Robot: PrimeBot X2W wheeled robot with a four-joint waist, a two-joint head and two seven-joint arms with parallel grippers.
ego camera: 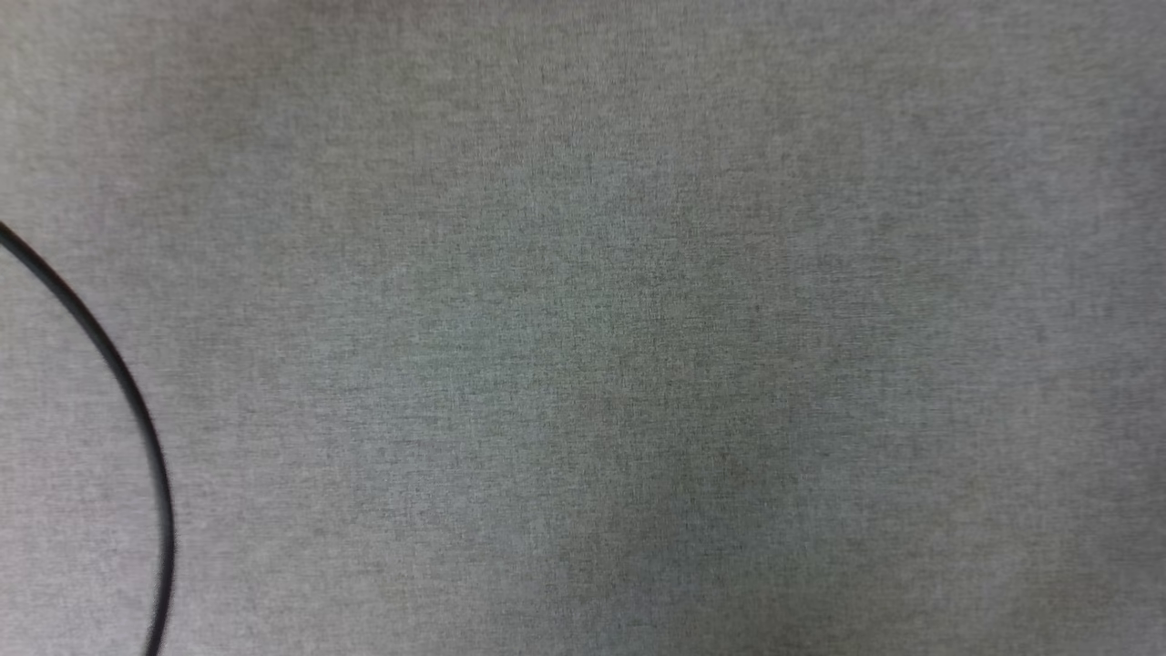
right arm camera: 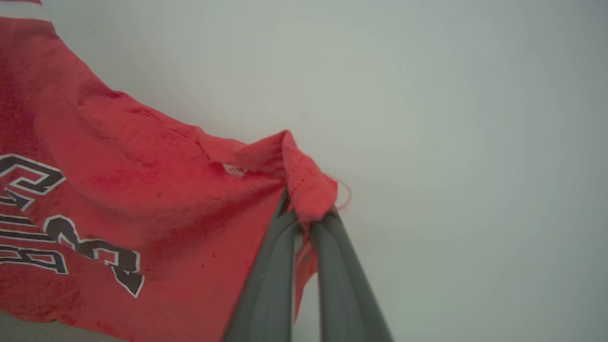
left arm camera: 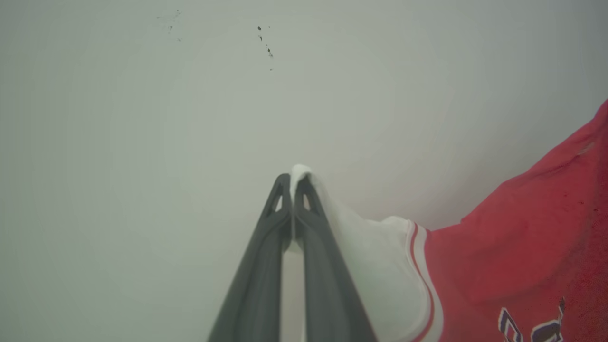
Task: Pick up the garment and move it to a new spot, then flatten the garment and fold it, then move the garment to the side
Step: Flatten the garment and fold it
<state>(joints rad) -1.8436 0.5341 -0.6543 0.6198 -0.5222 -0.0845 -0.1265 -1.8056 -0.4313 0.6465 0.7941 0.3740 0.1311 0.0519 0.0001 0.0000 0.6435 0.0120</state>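
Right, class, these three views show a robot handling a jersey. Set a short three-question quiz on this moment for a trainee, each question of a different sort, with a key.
1. True or false: the left gripper is shut on the white sleeve of the garment.
2. Choose one. The right gripper is pinching: A) a red edge of the garment; B) a striped cuff; C) nothing at all.
3. Fill in the gap: the numerals on the garment are black with ____ outlines.

Key: 1 true; 2 A; 3 white.
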